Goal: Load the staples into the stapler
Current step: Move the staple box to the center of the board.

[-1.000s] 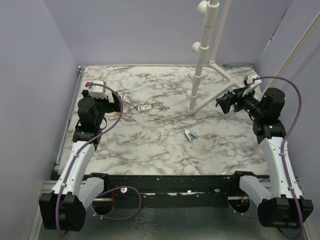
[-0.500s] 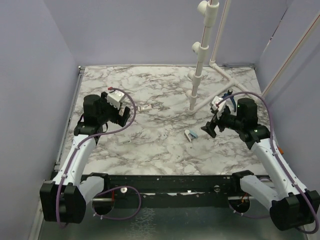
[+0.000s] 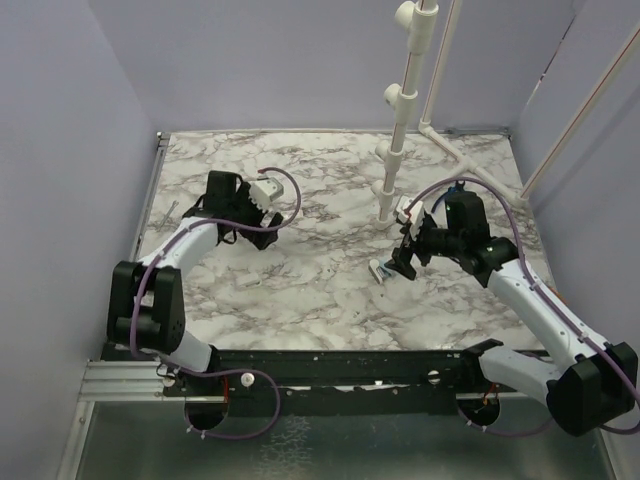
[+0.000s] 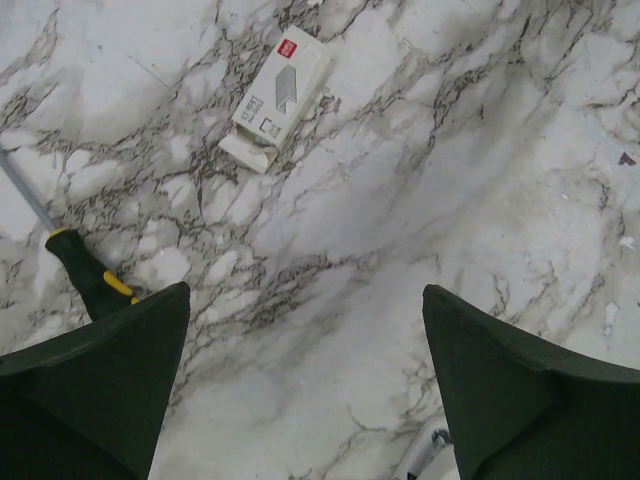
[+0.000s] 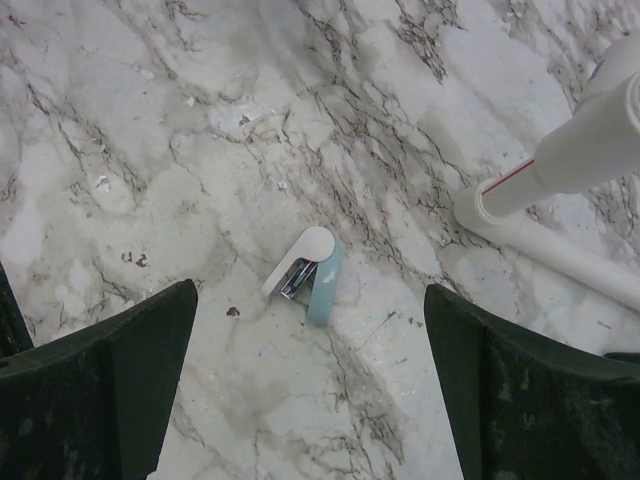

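Right wrist view | small white-and-teal plastic stapler (image 5: pixel 308 272) lies on marble top (image 5: pixel 150 150), below wide-open right gripper (image 3: pixel 408 255), just swung in fr. right edge | left gripper (image 3: pixel 255 230), also spread, empty, moved inboard nr small white staple box (image 3: pixel 248 283) | grasps pending.

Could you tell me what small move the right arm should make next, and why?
Probably lower the right gripper straight down toward the stapler. Its jaws stand open, and the stapler lies untouched on the table, centred in the wrist view, so a short descent would likely bracket it for a grasp.
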`<state>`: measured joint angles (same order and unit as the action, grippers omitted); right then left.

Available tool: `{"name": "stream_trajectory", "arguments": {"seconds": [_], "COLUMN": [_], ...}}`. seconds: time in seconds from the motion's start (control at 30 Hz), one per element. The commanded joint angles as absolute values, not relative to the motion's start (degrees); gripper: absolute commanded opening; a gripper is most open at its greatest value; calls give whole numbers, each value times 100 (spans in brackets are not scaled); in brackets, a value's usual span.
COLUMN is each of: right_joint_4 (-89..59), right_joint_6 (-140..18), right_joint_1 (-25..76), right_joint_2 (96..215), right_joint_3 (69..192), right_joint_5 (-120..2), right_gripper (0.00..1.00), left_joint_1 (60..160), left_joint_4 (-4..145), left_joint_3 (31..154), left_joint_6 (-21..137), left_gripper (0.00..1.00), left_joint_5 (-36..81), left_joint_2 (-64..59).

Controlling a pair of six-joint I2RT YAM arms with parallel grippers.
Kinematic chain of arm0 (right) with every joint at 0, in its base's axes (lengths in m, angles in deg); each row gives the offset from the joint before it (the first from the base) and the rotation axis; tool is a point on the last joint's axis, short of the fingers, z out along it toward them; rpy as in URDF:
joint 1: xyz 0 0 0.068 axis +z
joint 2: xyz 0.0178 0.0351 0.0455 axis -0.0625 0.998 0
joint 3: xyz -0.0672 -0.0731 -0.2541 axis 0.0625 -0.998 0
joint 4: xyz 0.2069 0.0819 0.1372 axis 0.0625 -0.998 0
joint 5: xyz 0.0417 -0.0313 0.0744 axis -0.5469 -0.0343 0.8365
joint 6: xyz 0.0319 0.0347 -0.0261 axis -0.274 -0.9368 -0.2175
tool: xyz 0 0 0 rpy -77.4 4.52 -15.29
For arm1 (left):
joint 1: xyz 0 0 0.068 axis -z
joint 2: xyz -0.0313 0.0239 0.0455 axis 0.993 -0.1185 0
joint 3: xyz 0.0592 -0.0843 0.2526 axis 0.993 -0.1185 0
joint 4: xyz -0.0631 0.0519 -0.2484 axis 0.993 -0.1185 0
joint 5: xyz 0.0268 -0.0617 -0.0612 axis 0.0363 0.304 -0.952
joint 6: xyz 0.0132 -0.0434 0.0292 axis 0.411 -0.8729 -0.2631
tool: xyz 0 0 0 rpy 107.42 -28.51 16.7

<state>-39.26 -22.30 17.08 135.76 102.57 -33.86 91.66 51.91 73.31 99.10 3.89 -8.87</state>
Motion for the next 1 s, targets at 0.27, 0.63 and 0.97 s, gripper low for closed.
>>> {"name": "stream_trajectory", "arguments": {"seconds": [0.27,0.63,0.97], "right_joint_4": [-3828,-3873,-3570], "right_joint_6": [-2364,-2352,-2480], "right_joint_1": [1724,1724,1724], "right_joint_2": [13531,13673,13856], "right_joint_3": [9955,9931,9869], "right_joint_5": [-3260,-3314,-3089], "right_gripper": [100,100,100], "left_joint_1": [9715,9853,10539], "left_joint_4": [5020,3611,3307], "left_joint_3": [9321,10846,9268], "left_joint_6": [11454,12238,12446], "left_gripper": [88,56,27], "left_joint_5": [187,169,-116], "left_joint_2": [-3497,-4872,-3736]}}
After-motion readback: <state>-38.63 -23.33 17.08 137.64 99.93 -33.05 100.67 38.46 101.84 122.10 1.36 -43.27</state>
